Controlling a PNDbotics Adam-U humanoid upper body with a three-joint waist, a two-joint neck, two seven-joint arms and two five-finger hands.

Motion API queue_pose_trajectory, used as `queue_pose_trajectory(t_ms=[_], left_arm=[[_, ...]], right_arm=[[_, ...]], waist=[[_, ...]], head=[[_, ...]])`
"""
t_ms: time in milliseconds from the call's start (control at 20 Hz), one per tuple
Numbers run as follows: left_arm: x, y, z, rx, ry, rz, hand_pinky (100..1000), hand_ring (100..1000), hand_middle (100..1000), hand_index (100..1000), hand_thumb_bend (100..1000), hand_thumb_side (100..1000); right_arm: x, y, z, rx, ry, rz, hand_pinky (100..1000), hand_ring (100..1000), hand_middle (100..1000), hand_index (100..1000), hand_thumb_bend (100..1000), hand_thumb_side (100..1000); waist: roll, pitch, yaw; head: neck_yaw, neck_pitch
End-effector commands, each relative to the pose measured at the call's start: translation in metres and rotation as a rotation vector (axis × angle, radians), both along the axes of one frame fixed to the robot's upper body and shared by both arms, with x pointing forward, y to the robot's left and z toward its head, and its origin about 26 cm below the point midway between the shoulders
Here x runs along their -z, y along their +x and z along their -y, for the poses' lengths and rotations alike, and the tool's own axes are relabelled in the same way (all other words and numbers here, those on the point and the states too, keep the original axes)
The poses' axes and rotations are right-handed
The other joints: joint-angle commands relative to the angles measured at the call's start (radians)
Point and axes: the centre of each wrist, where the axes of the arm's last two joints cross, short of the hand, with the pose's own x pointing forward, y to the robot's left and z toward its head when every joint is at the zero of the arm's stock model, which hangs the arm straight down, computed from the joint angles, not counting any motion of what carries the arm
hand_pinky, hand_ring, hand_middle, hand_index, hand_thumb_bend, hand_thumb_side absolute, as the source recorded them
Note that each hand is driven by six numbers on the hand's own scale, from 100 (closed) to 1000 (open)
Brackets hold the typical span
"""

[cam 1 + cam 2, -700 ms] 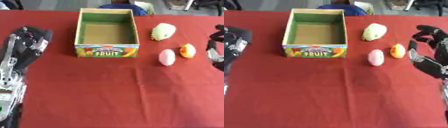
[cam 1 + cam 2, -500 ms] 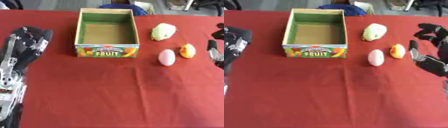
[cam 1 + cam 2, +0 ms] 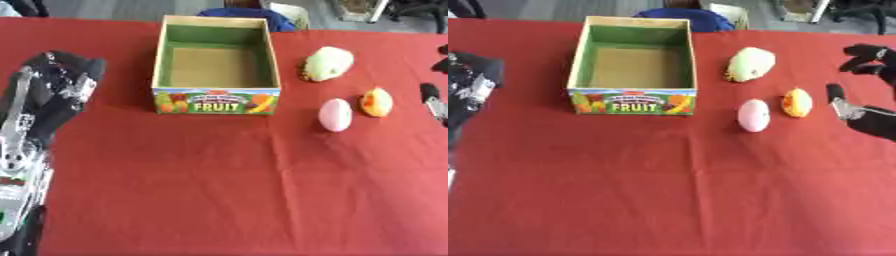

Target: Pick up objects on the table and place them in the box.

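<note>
An open cardboard box (image 3: 216, 101) labelled FRUIT stands at the back middle of the red table, and its inside is bare. To its right lie a pale green fruit (image 3: 750, 64), a pink egg-shaped piece (image 3: 753, 115) and an orange fruit (image 3: 797, 102). My right hand (image 3: 866, 99) hovers at the right edge, just right of the orange fruit, fingers spread and holding nothing. My left hand (image 3: 59, 80) hovers at the left edge beside the box, fingers relaxed and empty.
Red cloth (image 3: 227, 190) covers the whole table, with a wide bare stretch in front of the box. A blue chair back (image 3: 684, 17) shows behind the box at the far edge.
My right hand has drawn a little to the right, away from the orange fruit. The left hand and the fruits have not moved.
</note>
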Motion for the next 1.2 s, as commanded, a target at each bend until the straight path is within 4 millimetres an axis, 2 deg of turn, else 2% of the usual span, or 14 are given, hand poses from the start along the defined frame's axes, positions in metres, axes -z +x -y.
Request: queue_pose_trajectory(t_ms=[50,400,750,1200], left_arm=[[-0.006,-0.002,-0.002,0.006,0.016,0.022,593,518,514,559,509,358],[-0.006,-0.001,-0.001,0.011,0.016,0.019,593,518,514,559,508,358],[-0.005,-0.002,-0.001,0.014,0.015,0.018,593,518,514,559,508,357],[-0.005,-0.001,0.0,0.019,0.014,0.015,593,518,514,559,506,357]], right_arm=[[-0.015,0.006,0.015,0.016,-0.094,0.006,767,940,605,831,250,100],[-0.021,0.03,0.025,0.016,-0.189,-0.027,766,936,608,837,275,100],[-0.008,0.051,0.027,0.03,-0.241,-0.102,764,937,608,838,278,100],[0.008,0.074,0.021,0.03,-0.283,-0.176,762,936,610,841,282,100]], waist=[[0.001,-0.018,0.001],[0.005,-0.021,0.004],[0.011,-0.023,0.008],[0.017,-0.026,0.008]], head=[[-0.002,0.003],[-0.006,0.006],[-0.009,0.008],[-0.01,0.009]])
